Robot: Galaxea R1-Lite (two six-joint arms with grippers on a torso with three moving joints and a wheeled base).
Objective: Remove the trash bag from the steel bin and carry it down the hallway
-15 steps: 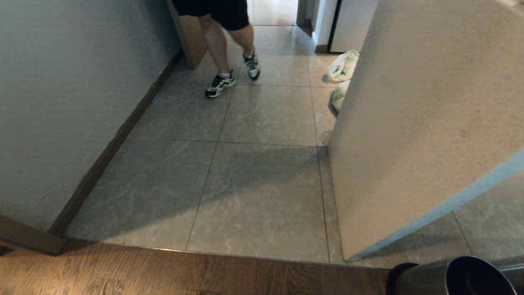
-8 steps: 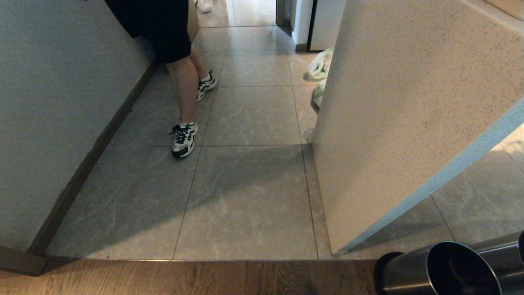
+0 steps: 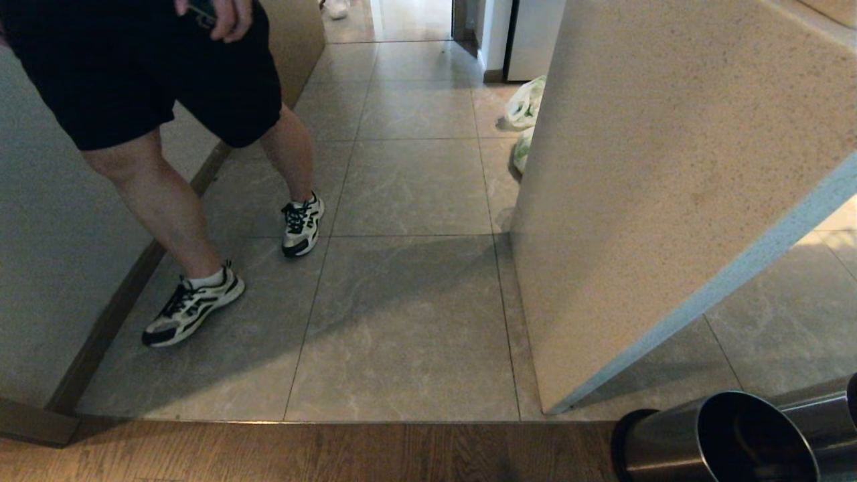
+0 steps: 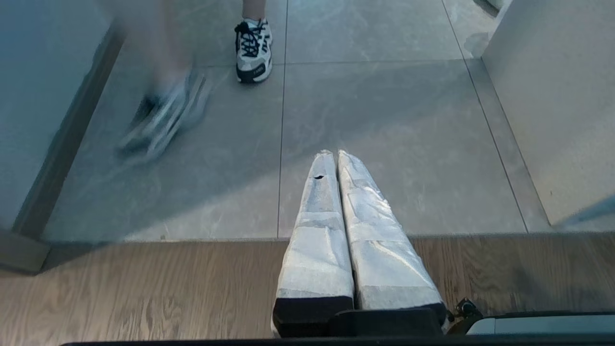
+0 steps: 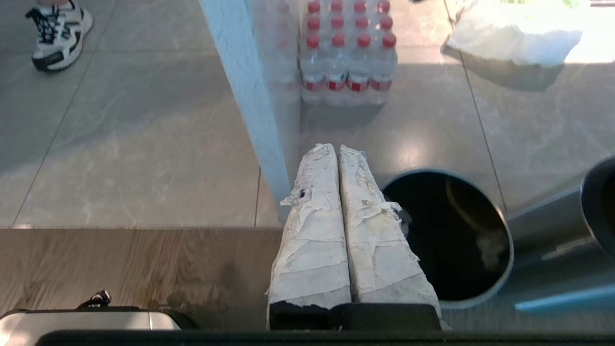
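The steel bin (image 3: 659,447) stands at the lower right of the head view, on the wooden floor where the tiles begin. Its mouth (image 5: 447,250) is dark, with only a faint sheen inside, and I cannot make out the trash bag there. My right gripper (image 5: 336,146) hangs shut and empty just beside the bin's rim. My left gripper (image 4: 336,153) is also shut and empty, over the seam between wood and tile. The hallway (image 3: 408,187) of pale grey tiles runs ahead. Neither gripper shows in the head view.
A person in dark shorts (image 3: 167,73) and white-and-black trainers (image 3: 194,304) walks along the left wall. A pale wall corner (image 3: 643,201) juts in on the right. Behind it lie a white bag with green print (image 3: 525,104) and a pack of water bottles (image 5: 348,53); a second steel bin stands beside the first.
The person has walked up the hallway toward me along the left wall. The head view shifted slightly at first, showing more of the bin. Both arms are starting to move.
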